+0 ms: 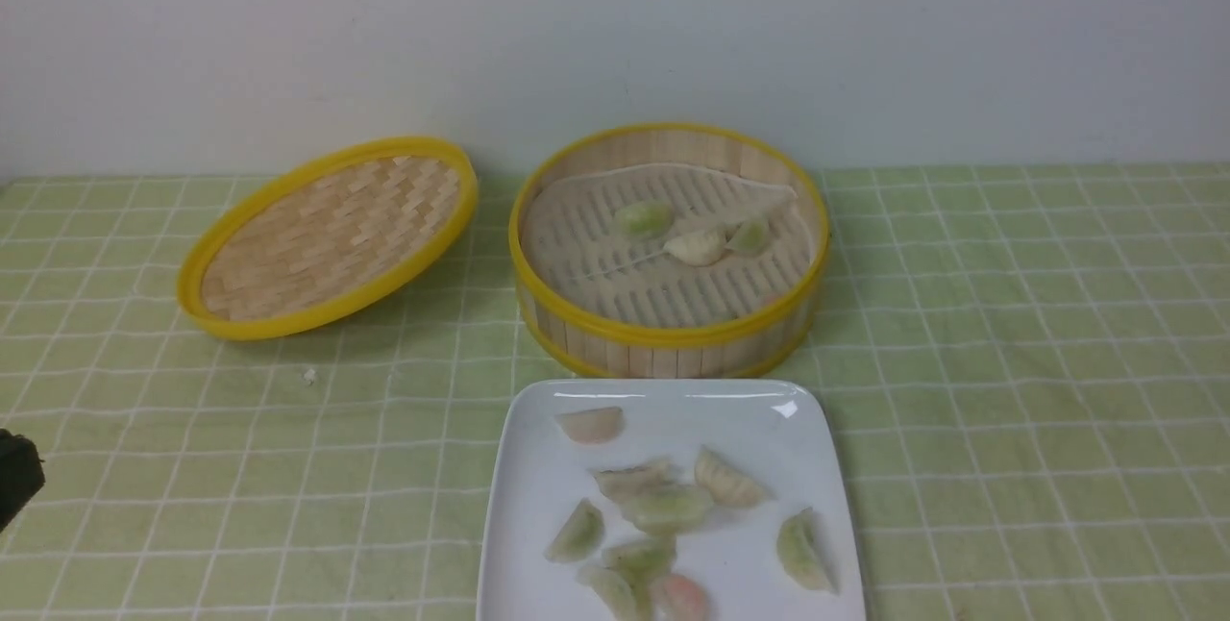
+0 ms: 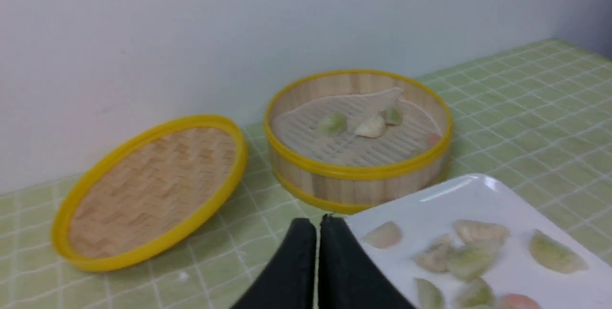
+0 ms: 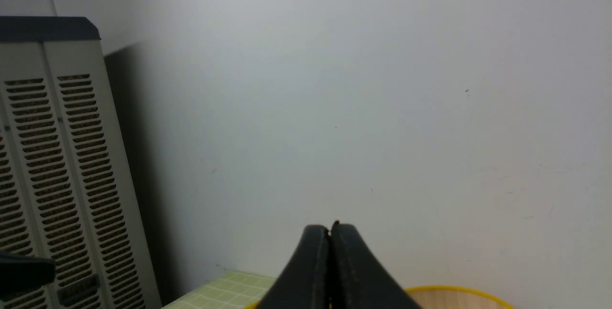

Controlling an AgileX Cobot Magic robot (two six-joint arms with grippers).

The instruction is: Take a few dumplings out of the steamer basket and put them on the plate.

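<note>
Between transfers, by judgement: left hand (image 2: 318,225) pinched closed, empty, near bench's front-left edge; right hand (image 3: 330,232) likewise. Plate (image 1: 538,506) front-centre, several dumplings (image 1: 668,508) aboard. Steamer basket (image 1: 663,333) behind; next: unclench, reach in.

No readable text anywhere — no labels, brands, numbers or signs.

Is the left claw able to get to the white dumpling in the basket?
Probably yes. The basket is open, its lid set aside, and nothing covers the white dumpling. The left claw is shut and empty, so it must open first.
</note>
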